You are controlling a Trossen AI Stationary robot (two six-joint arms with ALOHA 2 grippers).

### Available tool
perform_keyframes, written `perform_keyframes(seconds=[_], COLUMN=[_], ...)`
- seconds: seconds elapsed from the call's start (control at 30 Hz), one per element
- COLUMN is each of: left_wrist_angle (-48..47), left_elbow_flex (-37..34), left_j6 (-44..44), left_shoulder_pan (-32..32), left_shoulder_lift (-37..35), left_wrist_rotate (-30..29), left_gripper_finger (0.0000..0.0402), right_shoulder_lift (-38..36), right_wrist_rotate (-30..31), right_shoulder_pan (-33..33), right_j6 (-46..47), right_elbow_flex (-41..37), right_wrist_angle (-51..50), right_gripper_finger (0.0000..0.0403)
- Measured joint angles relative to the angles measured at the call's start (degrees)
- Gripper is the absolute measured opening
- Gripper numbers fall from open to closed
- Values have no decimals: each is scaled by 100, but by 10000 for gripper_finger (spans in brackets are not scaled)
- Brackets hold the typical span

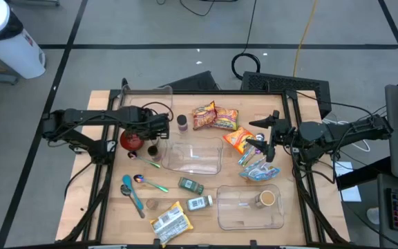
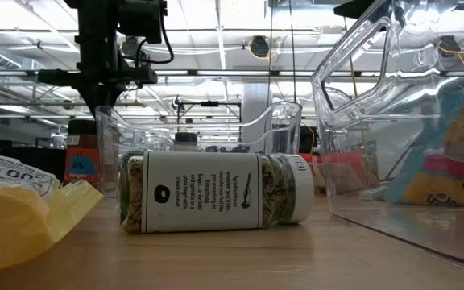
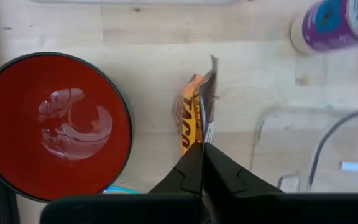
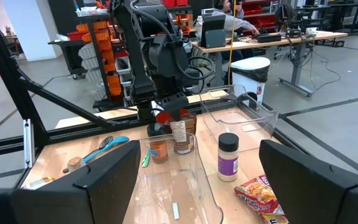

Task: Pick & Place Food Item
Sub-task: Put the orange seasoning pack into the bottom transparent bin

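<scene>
My left gripper (image 1: 153, 143) is shut on a small orange-and-brown seasoning packet (image 3: 196, 118), beside a red bowl (image 3: 55, 124) and at the left end of a clear tub (image 1: 195, 158). The packet also shows in the right wrist view (image 4: 178, 133), hanging under the left gripper. My right gripper (image 1: 262, 144) is open and empty above the table's right half, near an orange snack bag (image 1: 237, 140) and a blue bag (image 1: 258, 170). My left gripper pinches the packet's upper edge (image 3: 205, 140) between its two fingers. The fingers come from above, pointing down. The packet hangs below them, edge-on and upright; whether its lower end touches the table I cannot tell.
Two snack bags (image 1: 215, 117) and a purple-label bottle (image 1: 182, 123) lie at the far side. Spice jars (image 1: 191, 185), spoons (image 1: 131, 194) and a yellow packet (image 1: 170, 221) lie near the front. A second clear tub (image 1: 251, 206) holds a cup (image 1: 267, 198).
</scene>
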Motion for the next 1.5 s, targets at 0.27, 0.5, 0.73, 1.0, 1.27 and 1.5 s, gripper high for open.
perform_keyframes(seconds=[0.27,0.5,0.73,1.0,1.27,1.5], left_wrist_angle=[-180,-946,-1131,-60,883,1864], left_elbow_flex=[144,1029,2566,3215,3213,3211], left_j6=[395,788,1771,3297,3609,3662], left_shoulder_pan=[0,0,-136,-337,-653,-898], left_shoulder_lift=[0,0,0,31,840,1421], left_wrist_rotate=[430,180,-307,437,1219,1833], left_gripper_finger=[3,2,1,1,1,0], right_shoulder_lift=[0,0,0,163,1144,1846], right_wrist_rotate=[0,-8,-712,-2191,-3601,-4377], right_shoulder_pan=[0,0,-205,-1005,-1474,-1674], right_j6=[0,1,184,831,744,563], right_elbow_flex=[0,0,2,34,670,1033], right_wrist_angle=[0,10,328,495,423,439], right_gripper_finger=[320,320,320,320,320,320])
